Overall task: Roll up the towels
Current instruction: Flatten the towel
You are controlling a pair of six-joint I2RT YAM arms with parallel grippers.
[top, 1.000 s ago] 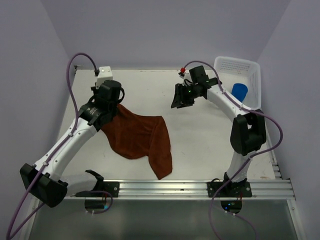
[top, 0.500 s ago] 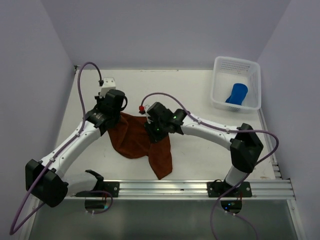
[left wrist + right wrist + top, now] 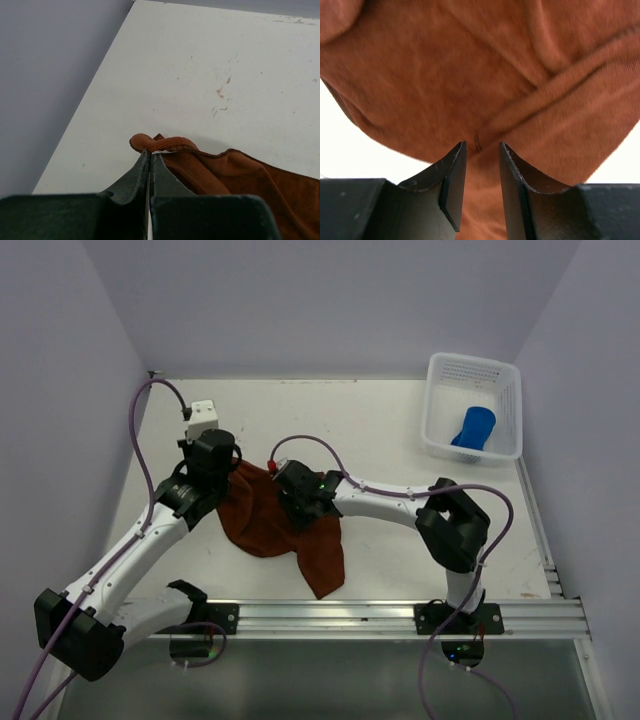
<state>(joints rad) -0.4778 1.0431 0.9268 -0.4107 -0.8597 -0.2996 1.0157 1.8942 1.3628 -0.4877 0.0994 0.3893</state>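
Note:
The rust-brown towel (image 3: 275,530) lies crumpled on the white table, one end trailing toward the front rail. My left gripper (image 3: 228,472) is shut on the towel's far left corner, and a rolled hem (image 3: 165,143) curls just past its tips (image 3: 150,152). My right gripper (image 3: 297,506) hangs low over the towel's middle. Its jaws (image 3: 481,147) stand slightly apart, open, over a fold of brown cloth (image 3: 520,115). The blue towel (image 3: 478,426) sits rolled up in the white basket (image 3: 440,380) at the far right.
Purple walls close in the table on the left (image 3: 45,75), the back and the right. A metal rail (image 3: 400,617) runs along the near edge by the arm bases. Bare table (image 3: 400,430) lies between the brown towel and the basket.
My right arm has swung from near the basket to the middle of the brown towel, and its jaws have narrowed. The left gripper kept its hold on the corner and shifted slightly.

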